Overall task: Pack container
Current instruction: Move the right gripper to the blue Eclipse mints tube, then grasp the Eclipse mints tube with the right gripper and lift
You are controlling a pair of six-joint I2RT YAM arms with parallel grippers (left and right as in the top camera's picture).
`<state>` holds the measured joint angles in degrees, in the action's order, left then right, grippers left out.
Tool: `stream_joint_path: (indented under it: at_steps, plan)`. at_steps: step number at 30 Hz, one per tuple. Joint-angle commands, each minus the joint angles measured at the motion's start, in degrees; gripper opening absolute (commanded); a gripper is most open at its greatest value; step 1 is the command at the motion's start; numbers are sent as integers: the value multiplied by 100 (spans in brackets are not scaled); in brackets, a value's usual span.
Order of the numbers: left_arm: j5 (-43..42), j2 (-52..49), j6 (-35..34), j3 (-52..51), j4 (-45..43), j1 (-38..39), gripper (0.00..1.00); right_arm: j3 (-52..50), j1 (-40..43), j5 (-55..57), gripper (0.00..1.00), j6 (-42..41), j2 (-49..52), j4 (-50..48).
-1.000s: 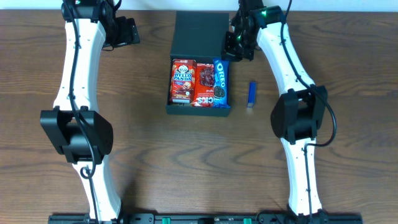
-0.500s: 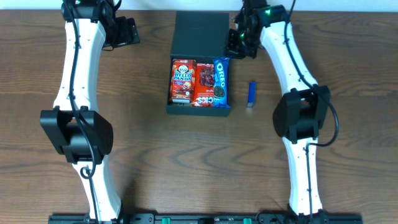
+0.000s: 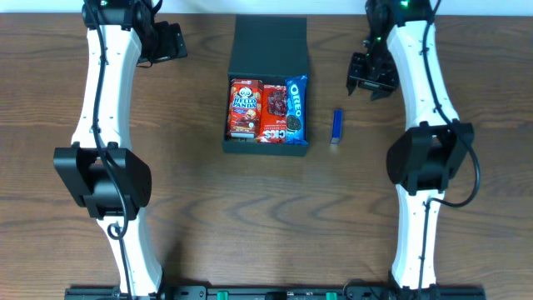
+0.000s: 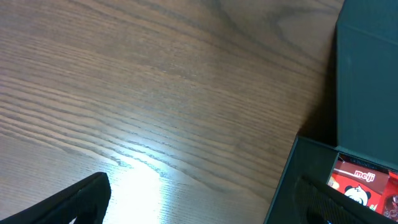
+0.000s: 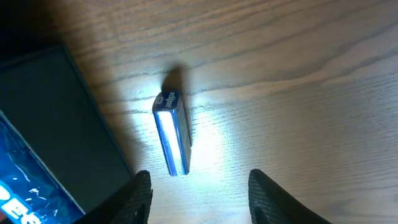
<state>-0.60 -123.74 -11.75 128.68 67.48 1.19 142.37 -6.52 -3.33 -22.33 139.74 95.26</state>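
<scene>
Step in hand, as judged: pick blue pack off table, just right of container
Right end effector: jaws spread wide, empty, hovering beyond pack
Centre jaws across pack's narrow width, descend straight, close gently
Container mid-table, lid back, three snack packets inside
Left end effector: spread, empty
Versus earlier frame: right end effector has left container's rear right corner and moved out toward pack; container unmoved

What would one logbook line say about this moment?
container open, three snacks inside | blue packet outside on table | right gripper open, near it | left gripper open, empty
</scene>
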Motion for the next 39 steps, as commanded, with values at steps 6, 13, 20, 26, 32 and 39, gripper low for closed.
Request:
stream_joint_path:
  at_steps: [6,13,20,26,32,39]
  plan:
    - [63,28,-9,-33,20,2,95,-1158,-319,201,49,11,-96,-378]
    - [57,28,-68,-33,17,2,95,-1639,-535,138,50,13,-96,-739]
    - [59,28,-68,-33,20,2,95,-2142,-632,168,50,13,-96,-1095]
    - [59,28,-68,-33,11,2,95,-2299,-632,186,40,59,-96,-1191]
    - [59,28,-68,-33,2,2,95,-2323,-636,186,29,59,-96,-1198]
    - [59,28,-68,-33,-4,2,95,-2323,-636,188,22,59,-96,-1198]
